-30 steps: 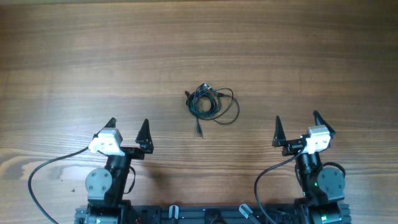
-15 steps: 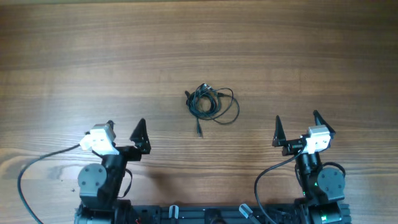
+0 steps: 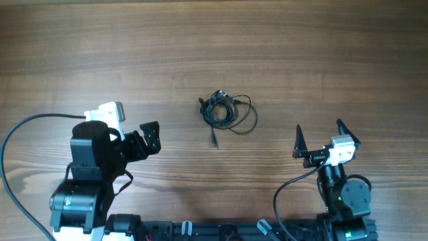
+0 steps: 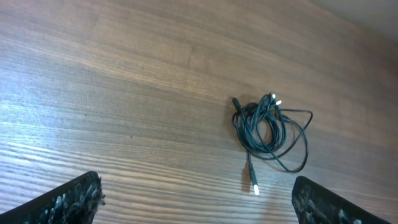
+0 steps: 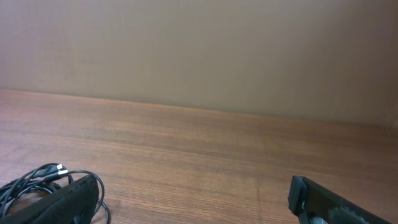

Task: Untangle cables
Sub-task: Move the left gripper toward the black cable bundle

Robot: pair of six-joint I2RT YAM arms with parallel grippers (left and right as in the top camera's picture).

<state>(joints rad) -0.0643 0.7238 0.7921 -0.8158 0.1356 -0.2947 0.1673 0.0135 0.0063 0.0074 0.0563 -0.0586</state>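
— Pincer on your left: what is it holding?
— Nothing. My left pincer [image 4: 199,202] is spread wide. Its wrist camera shows one dark finger [image 4: 71,198] at each lower corner and bare table [image 4: 124,74] between them.
— And the right one?
— My right pincer [image 3: 318,128] is parted too and empty, its two tips pointing out over the table.
— Where are the cables?
— The cables [image 3: 225,110] lie in one small bunch on the table. They sit between my two arms and farther out, well apart from both pincers. From overhead I see tight coils with a wider loop bulging to the right. One strand runs back toward me and ends in a plug end [image 3: 214,142].
— Does the left wrist add anything?
— Yes. There the cables [image 4: 266,127] sit right of centre. I can make out pale tips on small plugs at the top of the coils, and a light tip on the trailing plug end [image 4: 255,186]. Overhead those are too small to tell.
— And the right wrist?
— It catches only the edge of the cables [image 5: 28,183] at lower left, partly hidden behind one finger, with one pale plug showing. It also shows a plain beige wall [image 5: 199,50] beyond the table's far edge.
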